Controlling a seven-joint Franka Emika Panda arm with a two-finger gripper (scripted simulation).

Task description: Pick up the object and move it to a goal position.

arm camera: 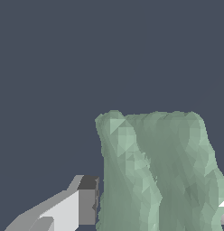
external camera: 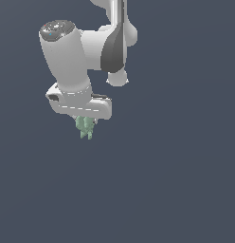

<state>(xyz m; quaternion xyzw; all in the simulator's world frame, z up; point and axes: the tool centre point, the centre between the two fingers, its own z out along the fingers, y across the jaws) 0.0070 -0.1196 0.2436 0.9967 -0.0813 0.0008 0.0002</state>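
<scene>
Pale green and lumpy, the object (external camera: 85, 127) hangs between our gripper (external camera: 85, 124) fingers (arm camera: 86, 200) — clamped on its sides, we judge, so it rides clear of the dark floor (external camera: 176, 190) toward the goal, which we cannot see.

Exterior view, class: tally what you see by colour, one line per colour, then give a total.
Pale green: 1, the object
White and grey: 1, the arm with its hand
Total: 2
</scene>
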